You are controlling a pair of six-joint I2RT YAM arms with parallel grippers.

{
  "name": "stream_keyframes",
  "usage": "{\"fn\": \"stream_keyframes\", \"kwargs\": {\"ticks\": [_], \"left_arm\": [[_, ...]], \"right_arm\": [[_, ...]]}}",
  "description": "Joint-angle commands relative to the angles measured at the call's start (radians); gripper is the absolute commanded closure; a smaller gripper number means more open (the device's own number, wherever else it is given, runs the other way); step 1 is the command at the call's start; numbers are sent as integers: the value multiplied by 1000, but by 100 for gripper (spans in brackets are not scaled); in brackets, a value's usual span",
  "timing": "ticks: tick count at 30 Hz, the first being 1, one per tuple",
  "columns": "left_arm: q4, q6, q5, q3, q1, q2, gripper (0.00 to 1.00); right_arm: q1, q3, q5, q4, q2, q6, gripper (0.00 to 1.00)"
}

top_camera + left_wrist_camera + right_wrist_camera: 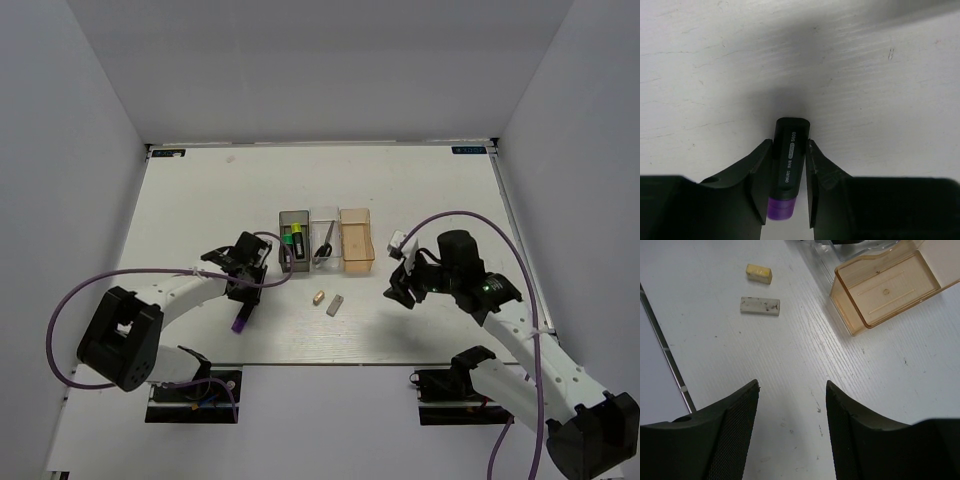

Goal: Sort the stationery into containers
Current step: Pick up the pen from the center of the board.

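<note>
My left gripper (243, 300) is shut on a purple-capped black marker (240, 318), held just above the table left of the bins; the left wrist view shows the marker (789, 165) between the fingers of the gripper (790, 142). My right gripper (398, 290) is open and empty, right of the blocks. A tan block (318, 298) and a grey block (335, 304) lie in front of the bins; both show in the right wrist view, tan (759, 273) and grey (760, 305). The dark grey bin (283, 232) holds yellow- and green-capped markers (295, 240). The clear bin (325, 218) holds scissors (323, 250). The orange bin (356, 240) is empty.
The three bins stand side by side at the table's middle. The orange bin (885, 290) sits ahead and to the left of the right gripper (792, 385). White walls enclose the table on three sides. Purple cables loop off both arms.
</note>
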Motion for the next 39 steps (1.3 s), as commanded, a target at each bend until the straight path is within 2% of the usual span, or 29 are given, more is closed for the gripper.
{"fn": "stream_keyframes", "kwargs": {"ticks": [1,6,10,12,13,14,17,20,22,27,31,32,33,34,35,39], "left_arm": [[-29,-19,-89,-55,2,71,65],[-55,-36,-107,-55,-3,97,40],[-62,-47,-112,-53,-7,111,38],[-61,-50,-107,-52,-6,115,46],[-61,-50,-106,-53,-6,118,53],[-64,-50,-106,-52,-7,120,68],[-68,-55,-95,-49,-7,109,86],[-85,-76,-80,-38,-6,69,95],[-108,-87,-74,-18,-3,-8,99],[-148,-150,26,126,3,-167,100],[-176,-174,58,323,-33,-130,100],[-174,-174,63,350,-38,-88,100],[-165,-180,57,394,-49,-68,100],[-162,-182,57,442,-57,-48,100],[-156,-182,55,460,-61,15,100],[-110,-193,17,597,-70,138,100]], "right_arm": [[-10,-12,-32,12,-20,14,41],[-21,-13,-37,14,-29,17,39],[-27,-16,-40,12,-35,20,38],[-32,-18,-43,14,-38,20,38],[-35,-16,-45,14,-38,23,38],[-37,-13,-49,14,-40,22,38],[-43,-19,-48,15,-48,20,38],[-50,-18,-51,15,-51,20,38],[-50,-19,-52,11,-51,23,38],[-60,-19,-60,23,-51,33,39],[-63,-18,-55,20,-49,39,42],[-66,-19,-55,20,-48,37,44],[-63,-22,-48,25,-49,40,50],[-64,-23,-31,26,-48,42,66],[-64,-29,-16,41,-48,53,100],[-64,-33,38,51,-46,71,100]]}}
